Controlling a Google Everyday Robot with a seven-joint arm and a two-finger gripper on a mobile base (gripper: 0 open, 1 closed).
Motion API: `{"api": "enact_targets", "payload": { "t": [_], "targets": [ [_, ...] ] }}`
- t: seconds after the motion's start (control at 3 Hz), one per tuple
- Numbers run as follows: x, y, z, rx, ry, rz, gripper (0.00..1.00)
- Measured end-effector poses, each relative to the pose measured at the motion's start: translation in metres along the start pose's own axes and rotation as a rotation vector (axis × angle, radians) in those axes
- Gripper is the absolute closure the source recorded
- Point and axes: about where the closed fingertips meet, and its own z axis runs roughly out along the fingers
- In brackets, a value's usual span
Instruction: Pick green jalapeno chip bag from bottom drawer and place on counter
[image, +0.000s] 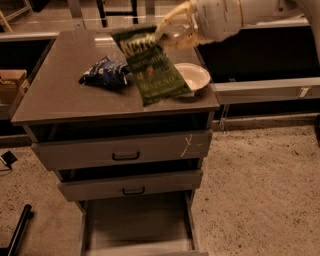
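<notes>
My gripper (159, 36) is above the front right part of the counter (60, 95), shut on the top edge of the green jalapeno chip bag (154, 70). The bag hangs down from the fingers over the counter, its lower end in front of the bowl and close to the surface. The bottom drawer (135, 222) is pulled open below, its grey floor bare.
A dark blue and white snack bag (105, 73) lies on the counter left of the green bag. A white bowl (192, 76) sits at the counter's right edge. Two shallower drawers (125, 150) stand slightly open. A cardboard box (10, 85) is at the left.
</notes>
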Motion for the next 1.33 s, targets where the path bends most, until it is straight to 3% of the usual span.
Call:
{"api": "enact_targets", "payload": {
  "t": [0.33,0.67,1.0,1.33],
  "targets": [
    [0.045,-0.039,0.005,0.018,0.076,0.067,1.0],
    [0.096,-0.082,-0.012,0.135,0.198,0.154,1.0],
    [0.163,-0.114,-0.05,0.364,0.375,0.329,0.97],
    [0.21,-0.118,-0.06,0.454,0.528,0.462,0.74]
  ]
}}
